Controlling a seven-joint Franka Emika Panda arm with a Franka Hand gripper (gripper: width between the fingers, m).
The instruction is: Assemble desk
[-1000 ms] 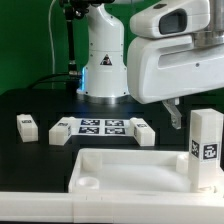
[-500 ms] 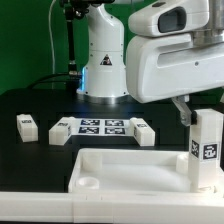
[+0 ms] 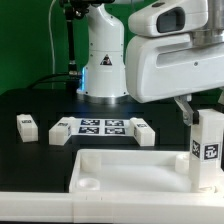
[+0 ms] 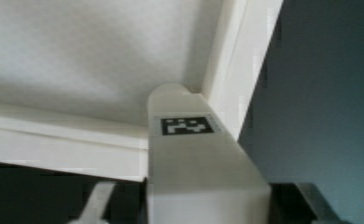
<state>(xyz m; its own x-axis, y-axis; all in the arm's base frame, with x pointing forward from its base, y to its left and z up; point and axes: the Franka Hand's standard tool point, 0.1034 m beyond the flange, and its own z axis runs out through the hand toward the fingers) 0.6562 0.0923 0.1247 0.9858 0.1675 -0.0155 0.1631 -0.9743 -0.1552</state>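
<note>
Since the leg (image 3: pixel 206 150) stood in the tabletop's (image 3: pixel 120 172) four-o'clock corner (for screwing in, likely), the gripper (image 3: pixel 203 112) straddled it, clenched on it.

No words, brands or numbers to read anywhere. Only black-and-white square tags (image 3: pixel 91 126) (coded patterns, not letters): a row of them on the marker board (image 3: pixel 112 121); two on the upright leg (image 3: pixel 207 172) at four o'clock from that board; small blurred ones on the lying legs (image 3: pixel 27 125) at three and nine o'clock. In the wrist view, one tag on the upright leg (image 4: pixel 197 175), sharp yet no lettering.
</note>
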